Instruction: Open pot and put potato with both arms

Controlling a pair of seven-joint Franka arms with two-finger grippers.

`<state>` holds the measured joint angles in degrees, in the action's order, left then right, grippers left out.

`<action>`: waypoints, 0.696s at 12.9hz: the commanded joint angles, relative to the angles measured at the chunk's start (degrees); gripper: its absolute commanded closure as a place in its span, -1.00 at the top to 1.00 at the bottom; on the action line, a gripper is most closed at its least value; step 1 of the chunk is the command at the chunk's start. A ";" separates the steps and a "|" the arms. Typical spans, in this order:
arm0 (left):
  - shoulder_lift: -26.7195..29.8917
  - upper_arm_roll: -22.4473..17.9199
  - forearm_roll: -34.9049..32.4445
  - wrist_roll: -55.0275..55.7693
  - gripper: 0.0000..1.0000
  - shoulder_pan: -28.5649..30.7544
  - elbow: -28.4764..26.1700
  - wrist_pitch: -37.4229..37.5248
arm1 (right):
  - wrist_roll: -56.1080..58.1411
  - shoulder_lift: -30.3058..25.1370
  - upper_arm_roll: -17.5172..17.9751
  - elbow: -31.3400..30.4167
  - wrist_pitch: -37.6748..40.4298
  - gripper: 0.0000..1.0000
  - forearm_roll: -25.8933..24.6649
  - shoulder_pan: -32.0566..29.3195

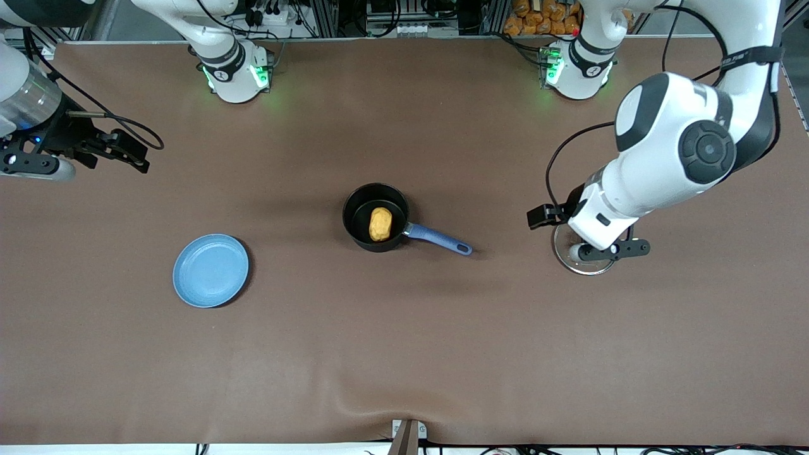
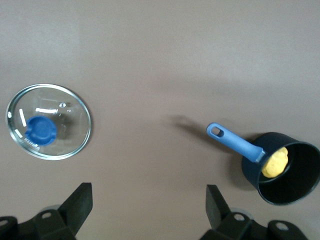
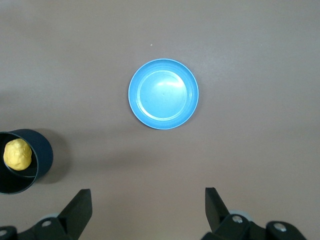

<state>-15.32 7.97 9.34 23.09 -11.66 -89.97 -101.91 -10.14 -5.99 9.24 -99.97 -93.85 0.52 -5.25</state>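
Note:
The black pot (image 1: 355, 213) with its blue handle (image 1: 439, 239) stands open mid-table. The yellow potato (image 1: 380, 224) lies inside it. The glass lid (image 1: 588, 266) with a blue knob lies flat on the table toward the left arm's end, apart from the pot. My left gripper (image 1: 594, 253) hangs over the lid, open and empty. In the left wrist view, the gripper (image 2: 149, 192), lid (image 2: 48, 121), pot (image 2: 300, 192) and potato (image 2: 275, 162) show. My right gripper (image 1: 129, 151) is open and empty at the right arm's end; it also shows in the right wrist view (image 3: 147, 197), with the pot (image 3: 42, 155) and potato (image 3: 18, 154).
A flat blue plate (image 1: 210, 270) lies on the brown table toward the right arm's end, nearer the front camera than the pot; it also shows in the right wrist view (image 3: 163, 93). Both arm bases stand along the table's back edge.

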 commanded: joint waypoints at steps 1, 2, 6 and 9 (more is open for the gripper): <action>2.14 -0.15 -0.28 1.26 1.00 -0.03 3.73 5.74 | 0.38 -2.97 0.35 -0.84 0.08 1.00 0.63 -1.78; 2.14 -0.15 -0.28 1.78 1.00 -0.29 4.70 6.80 | 0.56 -2.97 0.08 -0.75 -0.19 1.00 0.63 -1.78; 2.05 0.11 -0.37 3.89 1.00 -0.99 5.94 7.16 | 0.65 -2.71 0.08 -0.31 -1.15 1.00 0.71 -1.78; 0.04 0.20 -0.89 11.44 1.00 -6.35 8.30 7.07 | 0.56 -2.71 0.08 -0.14 -1.59 1.00 0.89 -1.69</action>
<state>-13.26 8.23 9.33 30.24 -15.09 -85.12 -95.95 -10.14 -7.88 8.58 -99.84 -94.99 0.52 -5.61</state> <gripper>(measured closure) 0.000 0.000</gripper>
